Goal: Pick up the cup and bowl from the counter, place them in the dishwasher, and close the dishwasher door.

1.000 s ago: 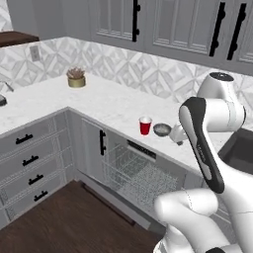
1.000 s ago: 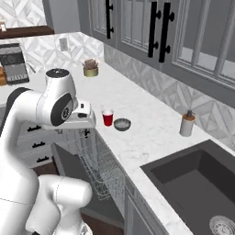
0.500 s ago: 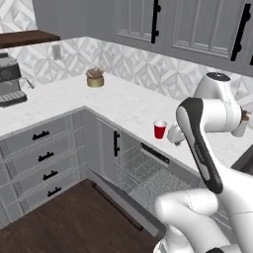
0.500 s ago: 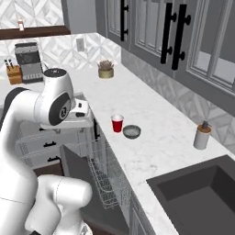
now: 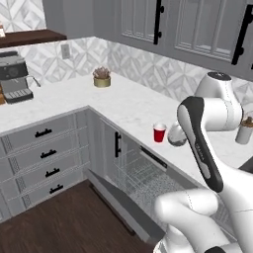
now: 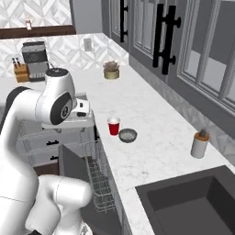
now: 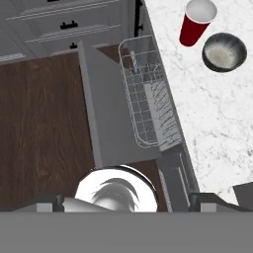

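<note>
The red cup point(image 5: 159, 133) point(image 6: 114, 125) point(image 7: 196, 22) stands upright on the white marble counter point(image 5: 129, 106) point(image 6: 153, 137), near its front edge. The grey bowl point(image 6: 127, 135) point(image 7: 225, 51) sits right beside it; in the left base view my arm half covers the bowl point(image 5: 174, 136). Below them the dishwasher point(image 5: 143, 178) point(image 7: 148, 99) is open with its wire rack pulled out over the lowered dishwasher door point(image 5: 118, 200) point(image 7: 106, 113). My gripper point(image 7: 126, 202) hangs high above the door, open and empty, well short of the cup. Its hand point(image 6: 81, 110) shows beside the counter edge.
A potted plant point(image 5: 102, 78) point(image 6: 111, 70) stands by the back wall, and a coffee machine point(image 5: 14, 76) point(image 6: 35, 55) on the left counter run. A soap dispenser point(image 6: 199, 144) stands near the sink point(image 6: 193, 202). Grey drawers point(image 5: 39, 153) line the left; wooden floor point(image 7: 44, 128) lies beside the door.
The whole picture has shifted in both base views, so the base has driven. Cup, bowl and dishwasher keep their places relative to one another. The gripper stays open.
</note>
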Controlling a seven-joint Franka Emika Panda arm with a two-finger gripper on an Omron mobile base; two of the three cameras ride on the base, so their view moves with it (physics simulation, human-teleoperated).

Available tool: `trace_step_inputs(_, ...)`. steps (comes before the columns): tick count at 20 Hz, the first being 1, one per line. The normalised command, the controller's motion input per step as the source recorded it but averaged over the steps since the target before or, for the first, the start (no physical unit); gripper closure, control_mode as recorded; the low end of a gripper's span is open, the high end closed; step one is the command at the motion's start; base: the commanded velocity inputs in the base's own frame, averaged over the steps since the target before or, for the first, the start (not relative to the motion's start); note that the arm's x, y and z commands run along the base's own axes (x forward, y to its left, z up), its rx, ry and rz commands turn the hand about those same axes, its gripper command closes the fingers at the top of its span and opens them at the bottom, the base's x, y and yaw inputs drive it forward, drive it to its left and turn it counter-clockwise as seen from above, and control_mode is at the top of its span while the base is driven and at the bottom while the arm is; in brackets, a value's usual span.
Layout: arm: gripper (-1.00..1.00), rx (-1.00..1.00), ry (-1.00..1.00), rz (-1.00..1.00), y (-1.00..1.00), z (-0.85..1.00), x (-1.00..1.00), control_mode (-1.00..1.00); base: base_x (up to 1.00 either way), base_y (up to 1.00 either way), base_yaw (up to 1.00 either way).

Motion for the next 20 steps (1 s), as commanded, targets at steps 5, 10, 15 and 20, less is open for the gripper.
trace_step_inputs(5, -1.00, 0.00, 0.00, 0.00, 0.00, 0.00, 0.00, 1.00, -0.12, -0.19, 0.29)
trace_step_inputs(10, -1.00, 0.00, 0.00, 0.00, 0.00, 0.00, 0.00, 1.00, 0.02, -0.15, 0.13)
trace_step_inputs(15, -1.00, 0.00, 0.03, 0.01, -0.03, -0.03, 0.05, -1.00, -0.06, -0.17, 0.10)
trace_step_inputs(20, -1.00, 0.00, 0.09, 0.00, -0.09, -0.25, 0.53, -1.00, 0.00, 0.00, 0.00)
